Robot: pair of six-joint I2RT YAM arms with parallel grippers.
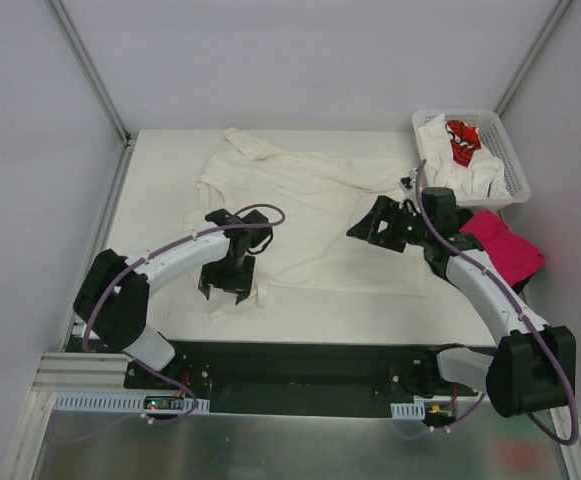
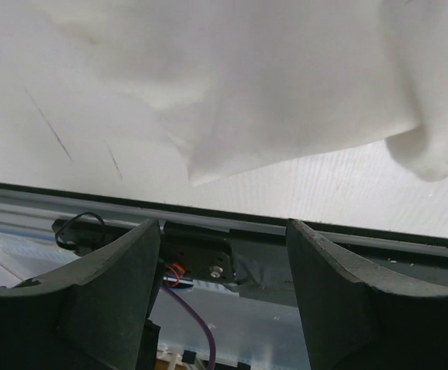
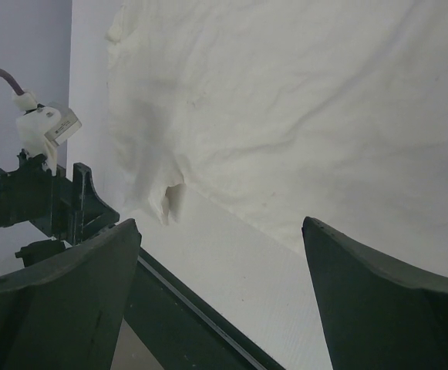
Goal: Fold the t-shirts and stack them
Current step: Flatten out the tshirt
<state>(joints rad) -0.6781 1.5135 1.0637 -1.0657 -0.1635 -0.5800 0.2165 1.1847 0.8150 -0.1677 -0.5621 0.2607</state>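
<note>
A cream-white t-shirt [image 1: 310, 210] lies spread across the middle of the table, one sleeve bunched toward the back left. My left gripper [image 1: 226, 290] points down over the shirt's near left corner. In the left wrist view its jaws [image 2: 224, 270] stand apart with nothing between them, and the shirt's hem [image 2: 285, 100] lies ahead of the fingertips. My right gripper [image 1: 363, 230] hovers above the shirt's right side. It is open [image 3: 220, 262] and empty, with the cloth [image 3: 308, 116] beyond it.
A white lattice basket [image 1: 511, 150] at the back right holds a white shirt [image 1: 440, 160] and one with red print [image 1: 462, 138]. A magenta-pink shirt [image 1: 505, 245] lies bunched beside the right arm. Bare table [image 1: 165, 160] shows at the left, and the black front rail [image 1: 300, 355] runs along the near edge.
</note>
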